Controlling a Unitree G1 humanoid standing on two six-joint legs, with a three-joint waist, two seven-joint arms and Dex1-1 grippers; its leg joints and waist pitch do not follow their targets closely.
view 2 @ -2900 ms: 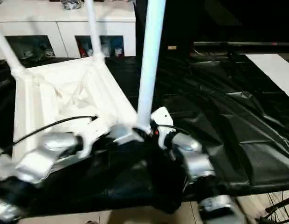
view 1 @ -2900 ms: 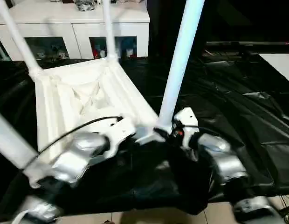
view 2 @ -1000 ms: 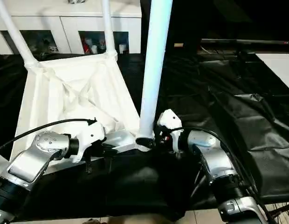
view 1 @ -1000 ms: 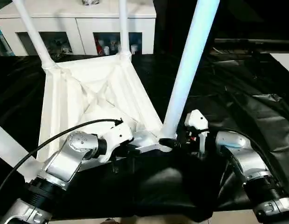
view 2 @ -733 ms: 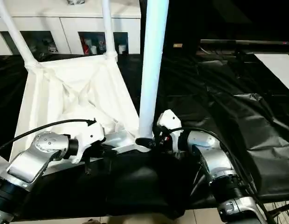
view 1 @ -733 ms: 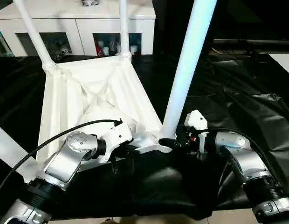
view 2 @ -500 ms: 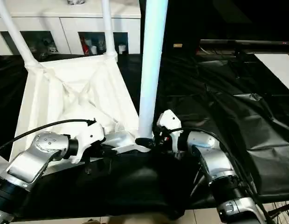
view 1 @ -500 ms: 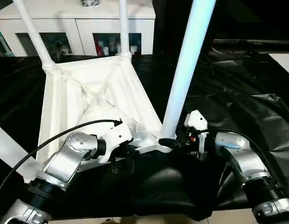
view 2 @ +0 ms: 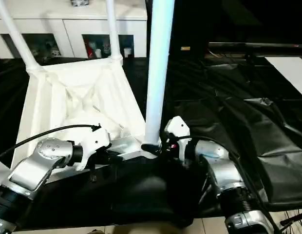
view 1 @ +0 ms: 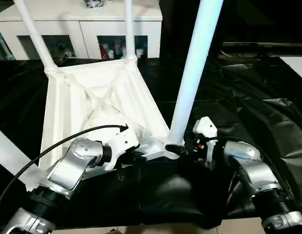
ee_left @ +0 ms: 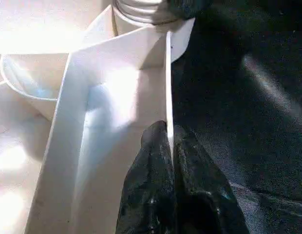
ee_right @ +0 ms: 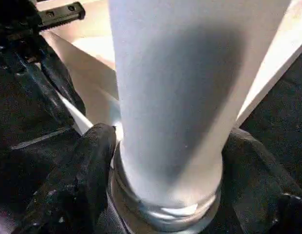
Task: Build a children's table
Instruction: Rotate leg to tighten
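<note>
Wide surface draped in crinkled black sheeting point(view 1: 248, 102), folds and glossy creases everywhere. Lying directly on it, upside down: children's table point(view 1: 92, 97), ribbed underside up, legs in the air. Beyond the table's far edge, white cabinet point(view 1: 83, 29) at the sheeting's back border. Near the table's close corner, sheeting bunched into a dark hump.
</note>
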